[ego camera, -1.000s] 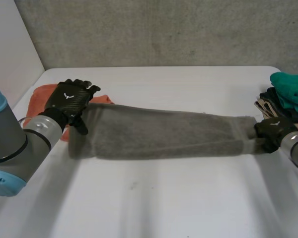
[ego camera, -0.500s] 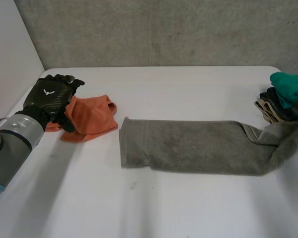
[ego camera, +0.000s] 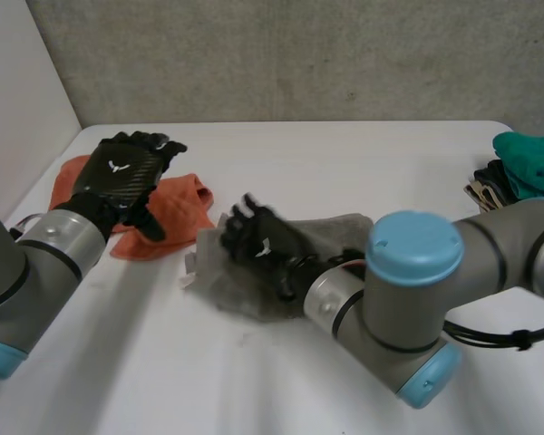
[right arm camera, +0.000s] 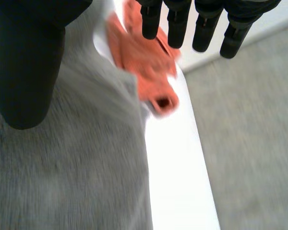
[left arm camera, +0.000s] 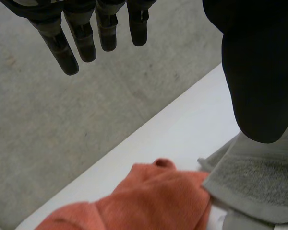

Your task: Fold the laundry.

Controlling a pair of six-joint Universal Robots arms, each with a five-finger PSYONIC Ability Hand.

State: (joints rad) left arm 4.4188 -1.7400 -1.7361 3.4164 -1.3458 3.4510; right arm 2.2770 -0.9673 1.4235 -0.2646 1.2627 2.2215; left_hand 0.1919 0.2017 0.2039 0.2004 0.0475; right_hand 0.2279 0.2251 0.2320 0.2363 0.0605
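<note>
The grey towel (ego camera: 340,227) lies bunched and doubled over at the table's middle. My right hand (ego camera: 261,245) hovers over its left part with straight, spread fingers, holding nothing; in the right wrist view the grey towel (right arm camera: 86,182) lies under the palm of the right hand (right arm camera: 24,62). My left hand (ego camera: 118,177) is open above an orange cloth (ego camera: 177,213) at the back left. In the left wrist view, the left hand (left arm camera: 86,43) hangs over the orange cloth (left arm camera: 153,196), which touches the towel's edge (left arm camera: 259,177).
A pile of clothes with a teal cloth (ego camera: 530,159) on top and dark pieces (ego camera: 494,186) below sits at the table's right edge. My right arm's elbow (ego camera: 412,299) reaches across the table's front right. A wall runs behind the table.
The right hand carried the towel's right end across to the left, doubling the towel over, and opened. The left hand left the towel's left end and now hovers over the orange cloth.
</note>
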